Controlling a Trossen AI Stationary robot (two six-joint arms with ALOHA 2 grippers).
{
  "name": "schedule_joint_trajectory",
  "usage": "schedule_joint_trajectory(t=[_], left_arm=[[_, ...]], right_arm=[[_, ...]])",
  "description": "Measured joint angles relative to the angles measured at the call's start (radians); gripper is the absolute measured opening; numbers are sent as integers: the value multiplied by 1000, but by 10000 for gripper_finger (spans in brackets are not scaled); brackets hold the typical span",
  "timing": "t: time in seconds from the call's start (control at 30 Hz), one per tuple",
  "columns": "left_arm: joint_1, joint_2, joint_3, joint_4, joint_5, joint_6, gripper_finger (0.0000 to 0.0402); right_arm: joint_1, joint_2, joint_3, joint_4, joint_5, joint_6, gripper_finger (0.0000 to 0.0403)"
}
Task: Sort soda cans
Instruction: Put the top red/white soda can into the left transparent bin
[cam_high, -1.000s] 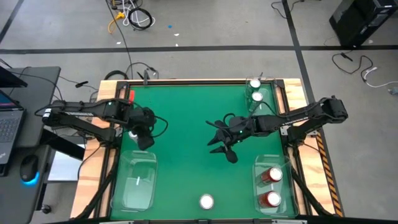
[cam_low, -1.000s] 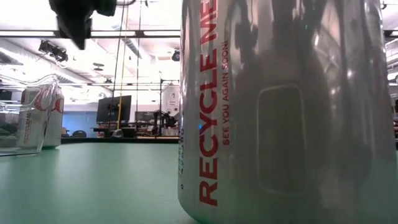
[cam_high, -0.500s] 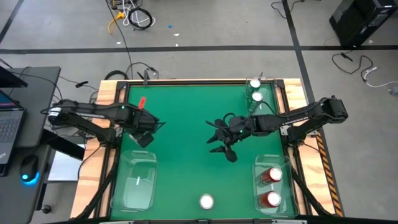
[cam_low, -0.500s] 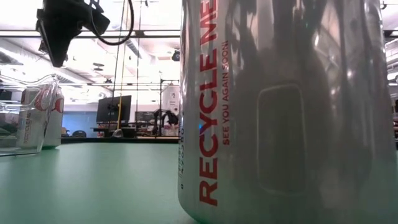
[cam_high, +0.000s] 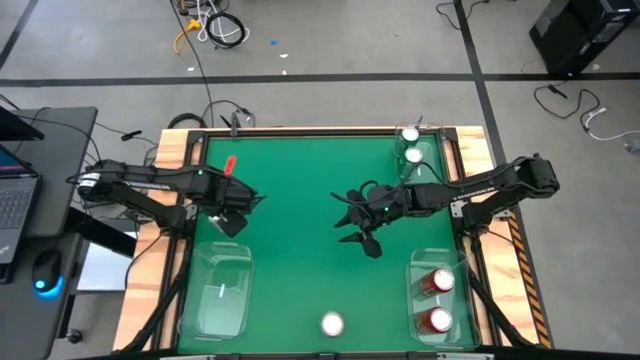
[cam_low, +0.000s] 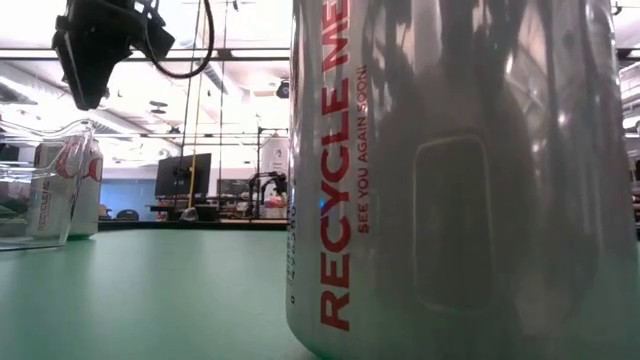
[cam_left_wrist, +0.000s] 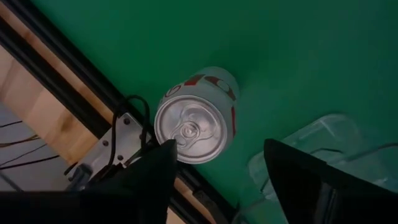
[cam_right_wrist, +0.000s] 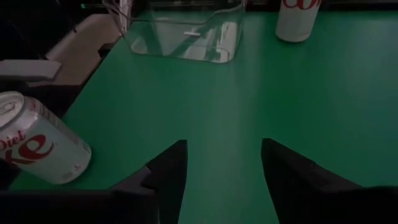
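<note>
Red cans (cam_high: 432, 300) and silver cans (cam_high: 410, 145) sit in trays; two silver cans (cam_left_wrist: 198, 116) remain loose, both tools open and empty.

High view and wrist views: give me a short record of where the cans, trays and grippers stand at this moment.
front right tray: two red cans
rear right tray: two cans
front left tray: no can
front-edge silver can: standing loose
left-side silver can: standing, not gripped
left gripper: open, over left-side silver can
right gripper: open, mid-table, holding nothing
</note>
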Motion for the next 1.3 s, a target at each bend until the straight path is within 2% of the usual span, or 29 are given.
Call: schedule_joint_trajectory(t=[0.27,0.5,0.73,0.83,1.03,1.2,1.3], left_arm=[[0,-20,-94,0,-7,14,250],[22,-105,-168,12,-8,23,250],[80,-229,-231,140,58,30,250],[97,-255,-234,170,60,79,250],[98,-252,-234,170,-19,75,248],[96,-231,-234,162,15,111,249],[97,-231,-234,167,41,60,249]], right_arm=[[0,0,-1,8,-3,0,196],[0,0,-1,26,-3,0,199],[0,0,-1,25,-3,0,200],[0,0,-1,26,-3,0,200],[-1,0,-1,29,-3,0,200],[-4,0,-1,33,-3,0,200],[-11,0,0,28,-3,0,200]])
